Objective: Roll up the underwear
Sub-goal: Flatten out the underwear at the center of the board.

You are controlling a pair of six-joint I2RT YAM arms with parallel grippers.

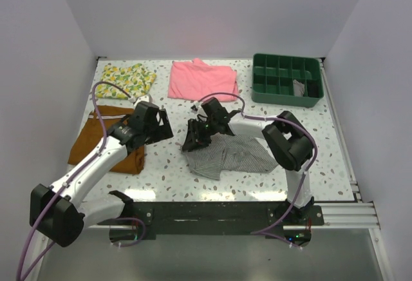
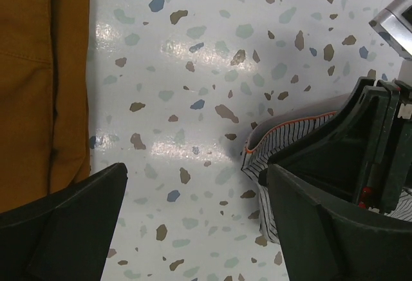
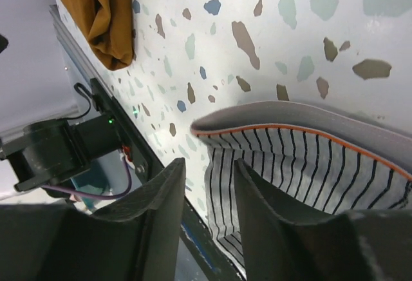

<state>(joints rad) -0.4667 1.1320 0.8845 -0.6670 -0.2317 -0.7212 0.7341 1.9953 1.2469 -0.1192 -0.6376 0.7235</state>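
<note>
Lying crumpled at three o'clock of the wide-open left gripper (image 2: 193, 229), the grey-striped, orange-piped underwear (image 1: 228, 157) reached the narrowly parted right gripper (image 3: 209, 197), grip indeterminate, its edge partly hidden beneath it.

Plain white walls (image 1: 212, 10) left, right & far. Speckled terrazzo tabletop (image 1: 335, 139) w/ soft glare patches toward near side; metal rail (image 1: 341, 213) along near edge.
</note>
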